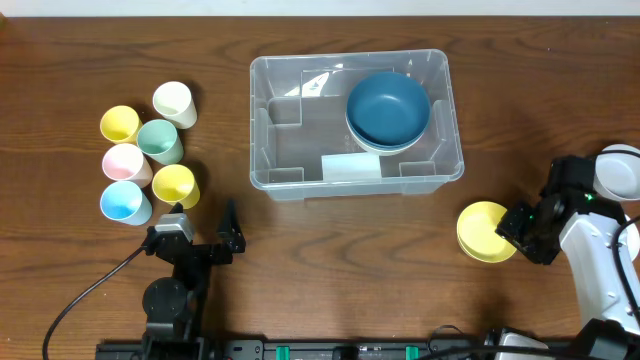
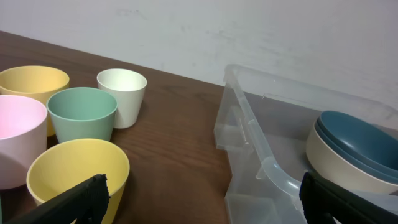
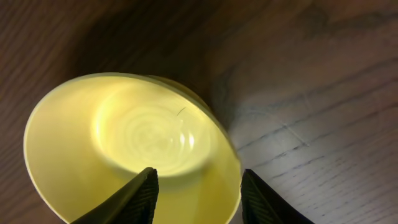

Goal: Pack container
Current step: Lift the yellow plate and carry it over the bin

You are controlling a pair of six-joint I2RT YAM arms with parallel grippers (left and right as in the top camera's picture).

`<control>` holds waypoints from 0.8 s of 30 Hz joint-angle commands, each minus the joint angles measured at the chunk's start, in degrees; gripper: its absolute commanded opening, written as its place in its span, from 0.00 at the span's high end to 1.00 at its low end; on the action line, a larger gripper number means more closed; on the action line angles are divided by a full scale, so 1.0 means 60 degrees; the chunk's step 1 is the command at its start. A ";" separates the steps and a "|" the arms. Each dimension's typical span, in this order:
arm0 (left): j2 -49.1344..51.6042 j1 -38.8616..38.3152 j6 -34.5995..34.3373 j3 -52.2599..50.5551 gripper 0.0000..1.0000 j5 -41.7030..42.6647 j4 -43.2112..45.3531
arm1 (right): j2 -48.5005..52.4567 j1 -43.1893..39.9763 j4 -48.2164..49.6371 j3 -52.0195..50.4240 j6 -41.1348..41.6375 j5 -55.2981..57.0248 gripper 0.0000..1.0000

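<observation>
The container point(image 1: 290, 150) sits mid-desk point(image 1: 350, 260); I judge it light, stiff and slick, best taken by its rim. My right tool point(image 3: 199, 180) stands half open astride the yellow bowl point(image 3: 93, 137) rim, gripping nothing; my left tool point(image 2: 202, 196) gapes wide, empty.

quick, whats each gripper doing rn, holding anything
left gripper: open wide, holding nothing
right gripper: open, jaws either side of the yellow bowl rim, not clamped on it

Six cups point(image 1: 160, 141) cluster on the table point(image 1: 330, 270); yellow bowl point(image 1: 485, 232) well apart.
</observation>
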 commanded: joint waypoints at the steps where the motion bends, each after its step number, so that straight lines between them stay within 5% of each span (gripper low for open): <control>1: -0.0040 0.0029 0.0120 -0.0182 0.02 0.0004 -0.0302 | -0.0168 -0.0066 -0.0007 -0.0036 -0.0186 0.0004 0.55; 17: -0.0040 0.0029 0.0120 -0.0182 0.02 0.0004 -0.0302 | -0.0164 -0.0066 0.0936 -0.1147 -0.0211 -0.0004 0.58; 20: -0.0040 0.0029 0.0120 -0.0182 0.02 0.0004 -0.0302 | -0.0164 -0.0066 0.1253 -0.1392 -0.0211 -0.0011 0.71; 23: -0.0040 0.0029 0.0120 -0.0178 0.02 0.0004 -0.0302 | -0.0164 -0.0066 0.1388 -0.1413 -0.0211 -0.0004 0.99; 24: -0.0040 0.0029 0.0120 -0.0182 0.02 0.0004 -0.0302 | -0.0164 -0.0066 0.1410 -0.1413 -0.0211 -0.0004 0.99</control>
